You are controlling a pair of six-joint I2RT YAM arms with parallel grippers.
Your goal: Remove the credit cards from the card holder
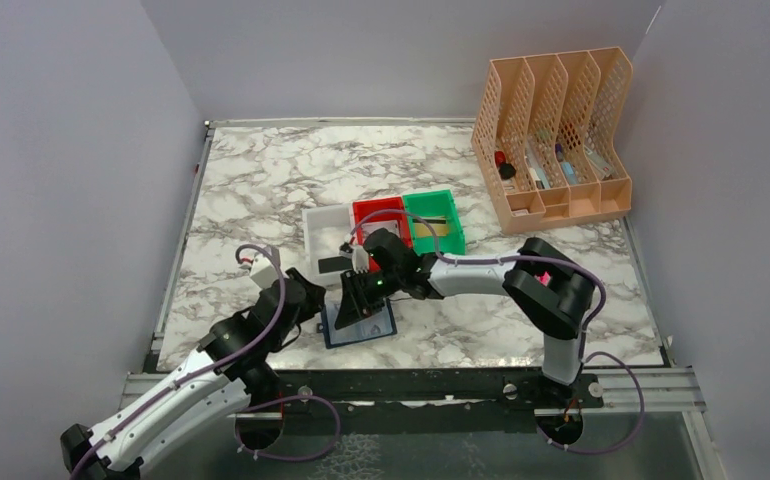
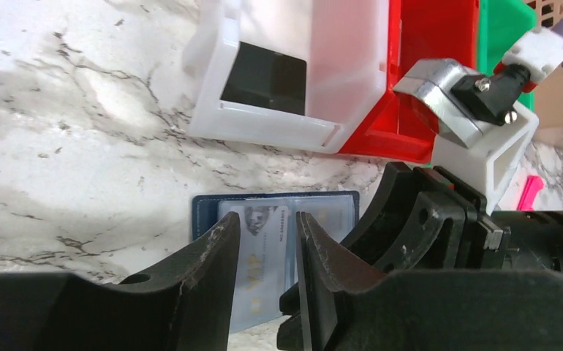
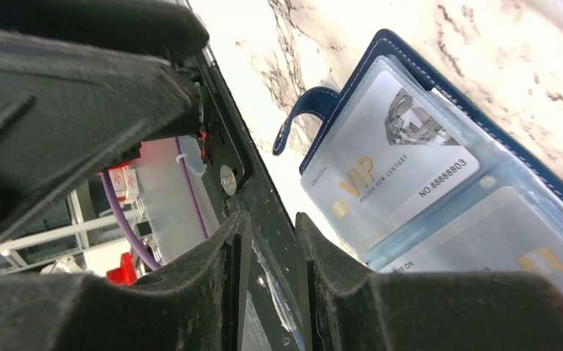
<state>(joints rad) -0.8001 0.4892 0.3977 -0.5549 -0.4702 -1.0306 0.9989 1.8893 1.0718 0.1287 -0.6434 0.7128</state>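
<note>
The navy card holder [image 1: 371,328] lies open on the marble near the front edge, its clear sleeves facing up. A silvery VIP credit card [image 3: 388,161] sits in one sleeve and a second pale card [image 3: 505,234] in the sleeve beside it. My left gripper [image 2: 264,238] hovers open over the card holder [image 2: 205,208], with the silvery card [image 2: 264,216] showing in the gap between its fingers. My right gripper [image 3: 267,248] stands open at the holder's edge [image 3: 483,183], close against the left gripper's black body. A black card [image 2: 264,77] lies in the white bin [image 2: 213,121].
White [image 1: 323,228], red [image 1: 376,207] and green [image 1: 431,200] bins stand in a row just behind the holder. A tan mesh file rack [image 1: 551,130] stands at the back right. A small pink stick [image 2: 531,191] lies on the marble beside the right arm.
</note>
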